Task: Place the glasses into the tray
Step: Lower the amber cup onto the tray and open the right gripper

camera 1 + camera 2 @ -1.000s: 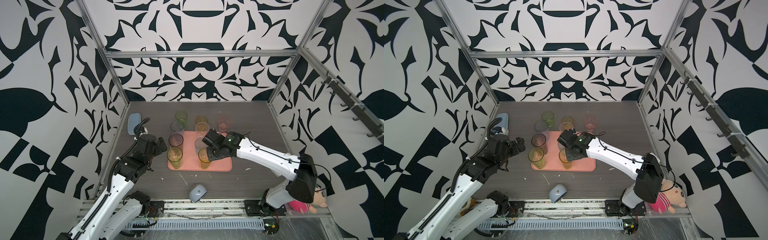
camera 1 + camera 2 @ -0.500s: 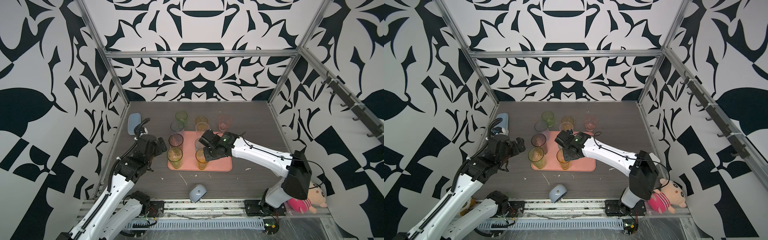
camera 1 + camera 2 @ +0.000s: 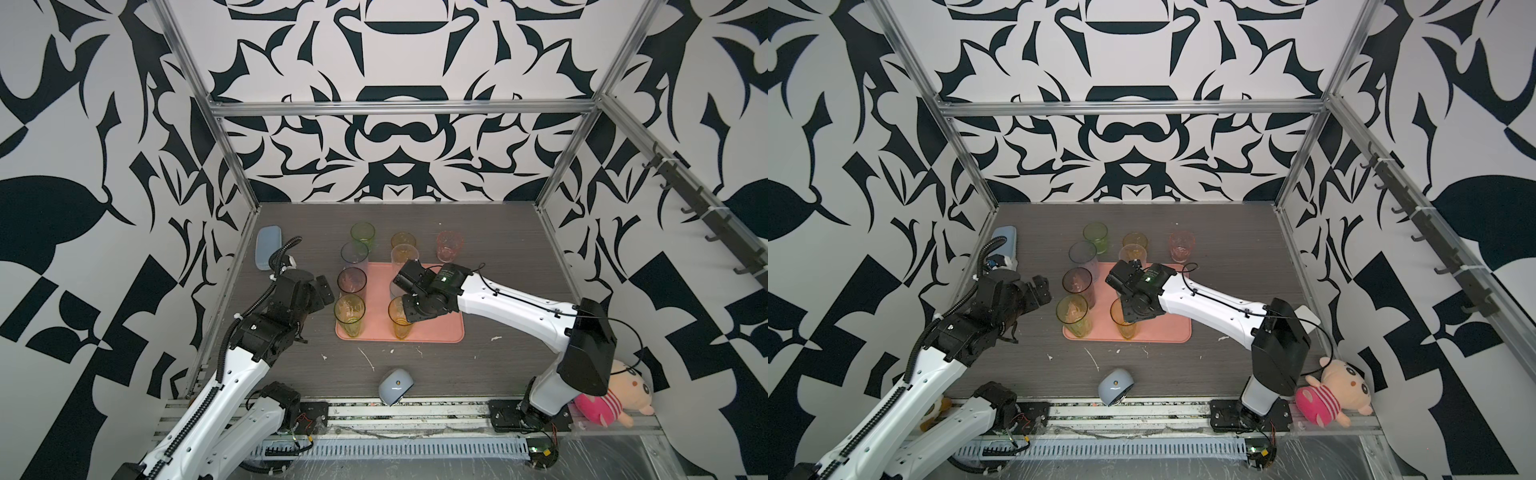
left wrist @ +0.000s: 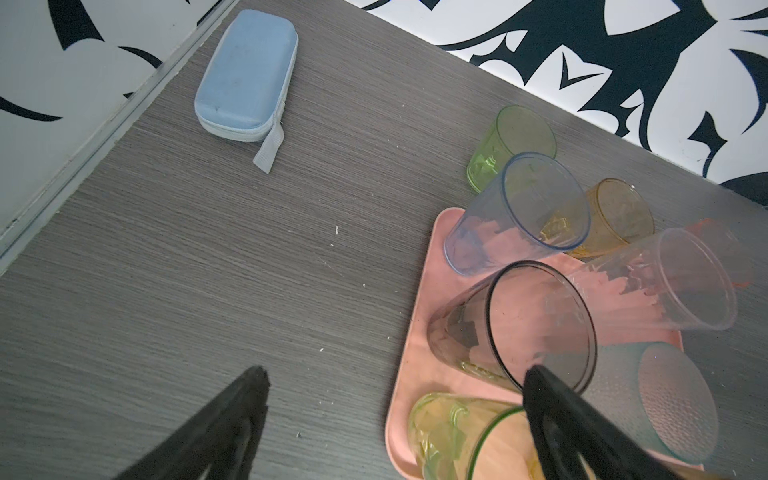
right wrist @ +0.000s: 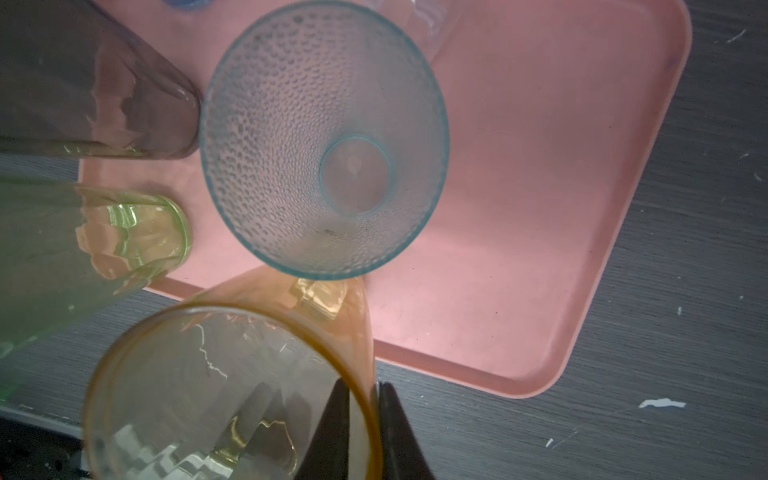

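Glass (image 5: 232, 395), amber and see-through, upright at the front edge of the tray (image 5: 540, 208) – jaws of the right gripper (image 5: 362, 384) straddle its rim, pinch unclear; left gripper (image 4: 397, 368) spread wide

- Dark wood-grain worktop (image 3: 498, 257), bare along its right edge
- Pink tray (image 3: 440, 328) lying flat near the middle
- Green glass (image 3: 362, 235), amber glass (image 3: 403, 240) and pink glass (image 3: 449, 245) upright behind it, towards the back edge
- Pale-blue zipped case (image 3: 269, 247) by the back-left corner
- Pale-blue mouse-shaped thing (image 3: 395, 385) at the front edge
- White scraps (image 3: 368, 359) in front of the tray
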